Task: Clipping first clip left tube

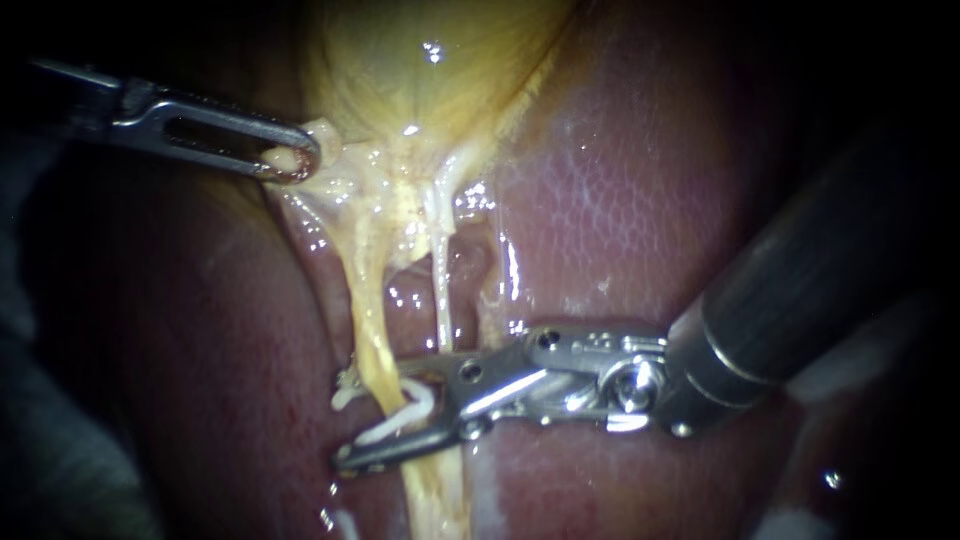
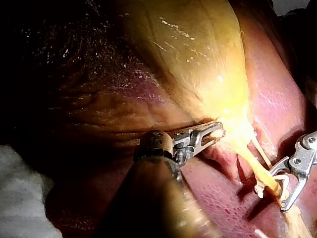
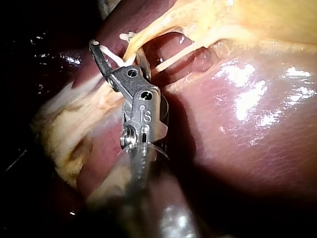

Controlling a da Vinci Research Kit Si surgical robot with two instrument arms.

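1. Endoscope view: centre well lit, margins dark; small glare spots on gallbladder (image 1: 430, 90), wet liver (image 1: 620, 220) and right instrument (image 1: 372, 415).
2. Left wrist view: gallbladder neck burnt out by glare; surroundings in deep shadow.
3. Right wrist view: broad glare on liver.

There are no words, labels or signs to read here. The only mark is a tiny stamp in the metal of the right instrument (image 3: 118, 55).

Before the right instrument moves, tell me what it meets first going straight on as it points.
The left tube: it sits between the right instrument's jaws, inside the white clip they carry. Behind it probably liver, depth unclear.
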